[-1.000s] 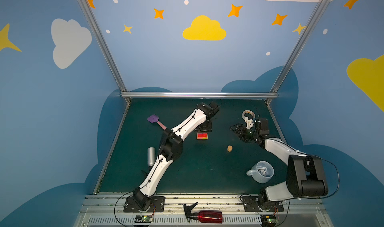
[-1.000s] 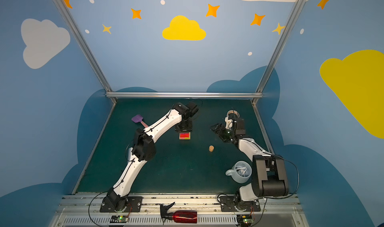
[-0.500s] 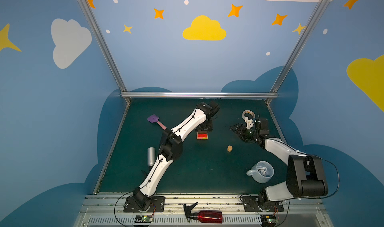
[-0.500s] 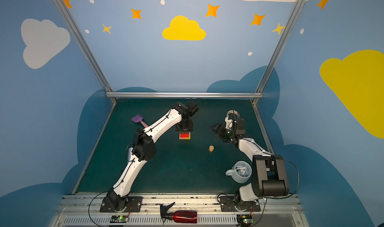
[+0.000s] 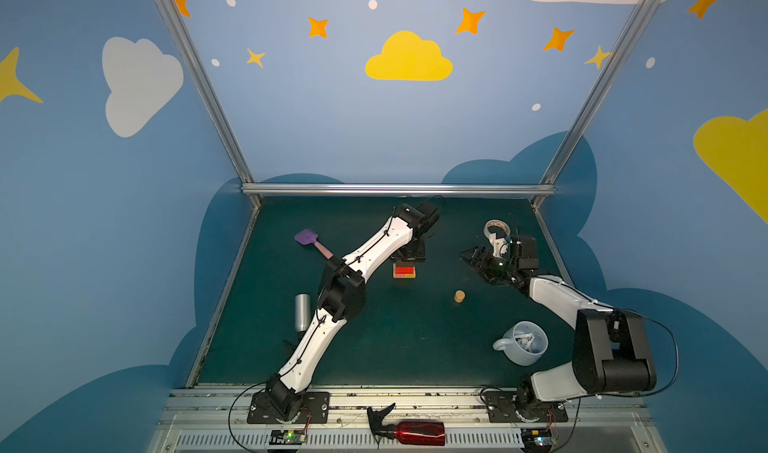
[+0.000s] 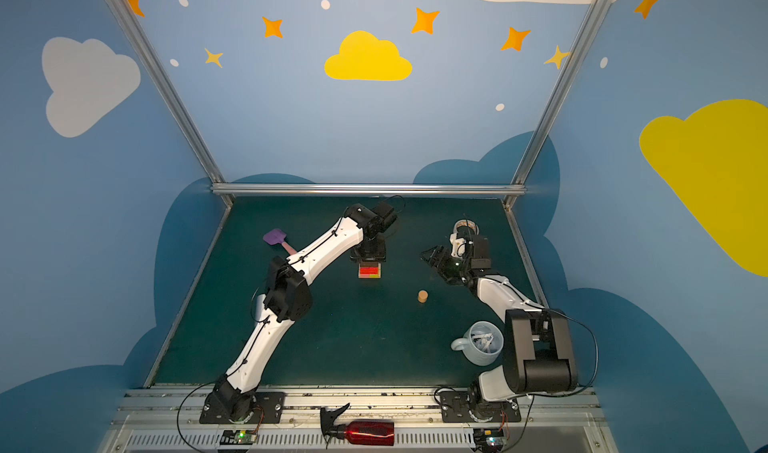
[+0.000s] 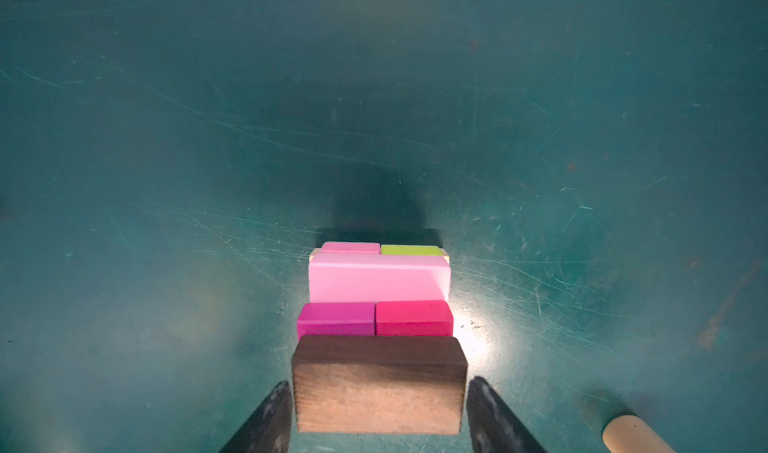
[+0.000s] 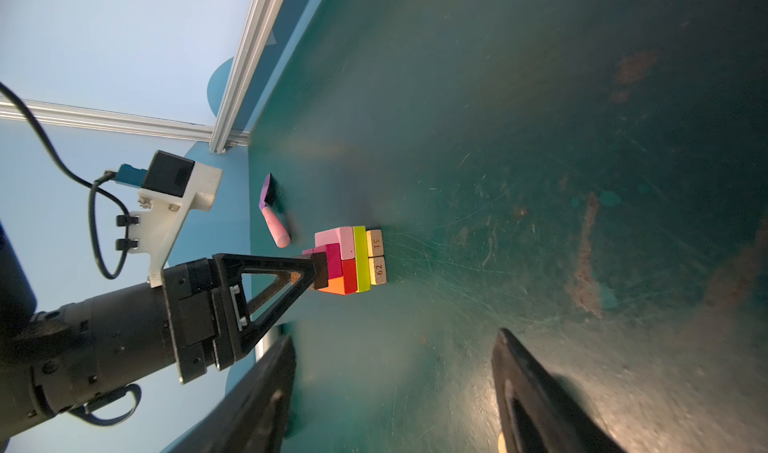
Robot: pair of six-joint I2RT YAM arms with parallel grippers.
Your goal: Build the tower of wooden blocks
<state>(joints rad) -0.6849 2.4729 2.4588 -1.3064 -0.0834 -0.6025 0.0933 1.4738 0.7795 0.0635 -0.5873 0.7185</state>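
Tower [image 5: 404, 271] of wood blocks stands near the middle of the green surface [image 5: 374, 347], a little to the left. At its top is a brown block [image 7: 376, 405]. The left end effector [image 7: 380, 386] is so close on both sides that nobody can tell if it squeezes or not. A crooked lift could drag that block off or tip the stack. Further right, the tan cylinder [image 5: 459, 296] waits alone; a bump could send it rolling. The right end effector [image 8: 395, 343] is wide apart, holding nothing.
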